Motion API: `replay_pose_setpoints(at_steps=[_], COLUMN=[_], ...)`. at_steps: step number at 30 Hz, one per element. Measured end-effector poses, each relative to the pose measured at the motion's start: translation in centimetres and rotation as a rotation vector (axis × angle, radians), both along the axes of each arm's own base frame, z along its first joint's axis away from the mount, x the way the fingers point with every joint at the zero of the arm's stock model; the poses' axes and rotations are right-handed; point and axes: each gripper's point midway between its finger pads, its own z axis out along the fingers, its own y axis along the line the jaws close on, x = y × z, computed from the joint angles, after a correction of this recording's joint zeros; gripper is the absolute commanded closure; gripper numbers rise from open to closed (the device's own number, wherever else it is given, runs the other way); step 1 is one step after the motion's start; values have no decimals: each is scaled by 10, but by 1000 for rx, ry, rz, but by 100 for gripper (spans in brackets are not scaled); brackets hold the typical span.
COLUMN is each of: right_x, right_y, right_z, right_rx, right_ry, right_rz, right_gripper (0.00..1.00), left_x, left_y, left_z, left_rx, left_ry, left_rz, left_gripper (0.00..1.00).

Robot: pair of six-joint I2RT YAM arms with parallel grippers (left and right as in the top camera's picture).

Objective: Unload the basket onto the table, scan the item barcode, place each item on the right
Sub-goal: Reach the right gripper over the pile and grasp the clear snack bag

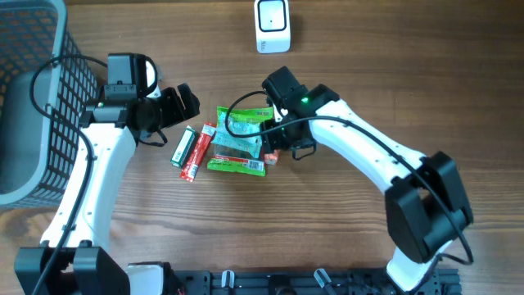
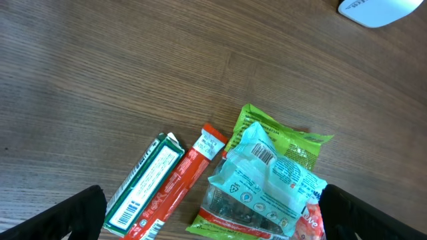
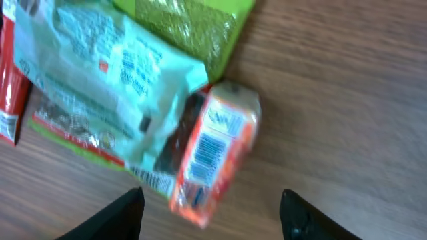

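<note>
Several items lie in a loose pile mid-table: a green-and-white box [image 1: 182, 146] with a barcode facing up, a red bar [image 1: 196, 152], a green packet [image 1: 236, 164], a pale blue packet [image 1: 244, 129] and a small orange pack [image 3: 215, 155] whose barcode faces up. My right gripper [image 3: 210, 215] hovers open over the orange pack, whose lower end lies between the fingers with a gap on each side. My left gripper [image 2: 217, 220] hangs open above the left side of the pile, touching nothing. The white scanner [image 1: 273, 25] stands at the far edge.
A dark wire basket [image 1: 33, 98] takes up the far left of the table, right behind the left arm. The right arm reaches in from the lower right across bare wood. The scanner's corner [image 2: 380, 10] shows beyond the pile in the left wrist view.
</note>
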Motion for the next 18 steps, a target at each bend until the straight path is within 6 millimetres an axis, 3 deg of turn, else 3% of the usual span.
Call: replay_pose_setpoints(at_steps=[16,18], right_x=[15,16], right_y=[11,10], right_z=[-4,-4], right_rx=[51,50], right_ry=[-52,-52], right_rz=[-42,-40], right_gripper=[38,32], left_x=[0,0], left_y=[0,0], left_z=[0,0], left_rx=[0,0], left_ry=[0,0], left_rz=[0,0], left_gripper=[0,0])
